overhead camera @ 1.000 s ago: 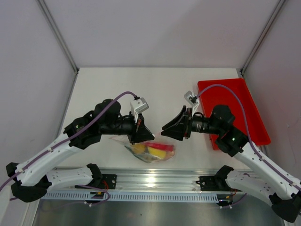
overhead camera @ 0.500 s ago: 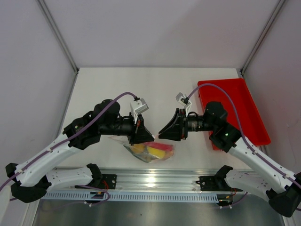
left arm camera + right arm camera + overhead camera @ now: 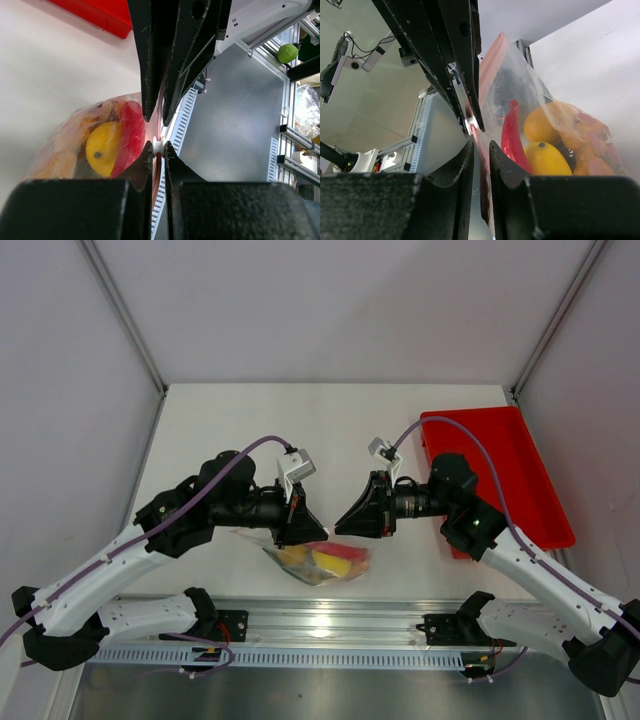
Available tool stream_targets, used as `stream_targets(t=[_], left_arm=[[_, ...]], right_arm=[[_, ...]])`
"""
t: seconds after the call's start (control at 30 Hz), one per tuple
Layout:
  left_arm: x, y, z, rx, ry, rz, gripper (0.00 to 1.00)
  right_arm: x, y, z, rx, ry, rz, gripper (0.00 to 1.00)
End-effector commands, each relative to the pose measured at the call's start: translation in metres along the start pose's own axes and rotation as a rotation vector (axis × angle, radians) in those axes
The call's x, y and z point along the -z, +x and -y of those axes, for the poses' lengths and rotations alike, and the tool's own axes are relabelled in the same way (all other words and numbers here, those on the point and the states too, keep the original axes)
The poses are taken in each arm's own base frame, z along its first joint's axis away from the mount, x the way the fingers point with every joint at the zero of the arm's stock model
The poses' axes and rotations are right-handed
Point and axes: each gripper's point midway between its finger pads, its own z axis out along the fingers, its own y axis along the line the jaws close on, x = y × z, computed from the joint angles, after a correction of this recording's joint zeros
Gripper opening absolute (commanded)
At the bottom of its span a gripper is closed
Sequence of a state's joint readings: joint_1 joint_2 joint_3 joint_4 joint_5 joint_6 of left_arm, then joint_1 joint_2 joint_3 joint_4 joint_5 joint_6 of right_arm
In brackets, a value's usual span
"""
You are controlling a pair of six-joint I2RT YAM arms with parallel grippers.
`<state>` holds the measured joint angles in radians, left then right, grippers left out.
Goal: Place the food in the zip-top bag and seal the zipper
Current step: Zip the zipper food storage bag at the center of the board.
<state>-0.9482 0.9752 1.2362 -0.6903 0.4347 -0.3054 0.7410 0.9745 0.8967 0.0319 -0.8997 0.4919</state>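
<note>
**Zipper work at the table's near edge.** The left gripper (image 3: 158, 146), jaws pressed together, pinches the thin pink-red zipper strip (image 3: 488, 62) at the mouth of a clear, floppy, red-dotted plastic zip-top bag (image 3: 310, 562). A small white nub shows right at its fingertips.

Facing it tip to tip, the right gripper (image 3: 481, 145) has only a slit between its jaws. The wrist views do not settle whether it is biting the strip or merely straddling it. Both black pincers meet over the same stretch of the bag's edge, which is held up between them. This appears to let one anchor the seal while the other presses or runs along it.

The small toy food (image 3: 338, 560) is inside the bag: a round yellow plastic lemon (image 3: 102, 149), a slim red chili (image 3: 510, 132) and orange pieces press against the film. The loaded bag rests on the white table (image 3: 330, 430), between the two arms and just beyond the silver aluminium rail (image 3: 330, 625) at the near edge. Loading looks complete, so closing the zipper appears to be the step in hand.

A shallow red rectangular plastic tray (image 3: 505, 455) sits at the right, well apart from the bag, with the right arm reaching across its near corner. Little blocks the work except the grippers themselves, crowded finger against finger, and the bulging food just beside the seal line.
</note>
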Motion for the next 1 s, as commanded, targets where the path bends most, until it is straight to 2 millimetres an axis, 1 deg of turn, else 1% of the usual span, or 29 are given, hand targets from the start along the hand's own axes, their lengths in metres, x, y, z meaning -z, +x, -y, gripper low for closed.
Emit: stream_targets(t=[0.0, 0.1, 0.2, 0.23, 0.37, 0.43, 0.47, 0.53, 0.67, 0.7, 0.8, 0.83, 0.97], left_arm=[[0.002, -0.015, 0.008, -0.028, 0.04, 0.054, 0.01], [0.001, -0.015, 0.007, -0.027, 0.041, 0.053, 0.0], [0.002, -0.016, 0.007, -0.026, 0.04, 0.053, 0.01], [0.003, -0.015, 0.007, -0.025, 0.037, 0.053, 0.01], [0.004, -0.012, 0.002, -0.013, 0.012, 0.045, 0.01], [0.006, -0.011, -0.004, -0.008, -0.02, 0.045, 0.01], [0.008, -0.007, -0.007, -0.003, -0.037, 0.035, 0.01], [0.011, -0.006, -0.013, 0.002, -0.071, 0.036, 0.01], [0.021, 0.001, -0.018, 0.001, -0.105, 0.037, 0.01], [0.025, 0.003, -0.019, 0.001, -0.114, 0.04, 0.01], [0.032, 0.009, -0.024, -0.001, -0.146, 0.035, 0.0], [0.034, 0.01, -0.026, 0.0, -0.161, 0.037, 0.01], [0.043, 0.016, -0.03, -0.007, -0.195, 0.039, 0.01]], right_arm=[[-0.001, -0.006, -0.004, 0.049, -0.029, 0.012, 0.2], [-0.001, -0.006, -0.003, 0.048, -0.03, 0.01, 0.19], [-0.002, -0.006, 0.001, 0.044, -0.011, 0.014, 0.07], [-0.002, -0.005, 0.002, 0.04, -0.004, 0.012, 0.0], [-0.001, -0.008, 0.013, 0.02, 0.066, 0.032, 0.0], [0.0, -0.006, 0.017, 0.017, 0.086, 0.033, 0.0], [0.002, -0.007, 0.017, 0.022, 0.092, 0.041, 0.0], [0.005, -0.006, 0.026, 0.013, 0.135, 0.062, 0.0], [0.015, -0.01, 0.032, 0.006, 0.172, 0.095, 0.0], [0.017, -0.011, 0.029, 0.012, 0.171, 0.102, 0.0], [0.022, -0.014, 0.031, 0.019, 0.194, 0.12, 0.0], [0.024, -0.01, 0.034, -0.002, 0.209, 0.11, 0.0], [0.026, -0.008, 0.036, -0.013, 0.221, 0.109, 0.0]])
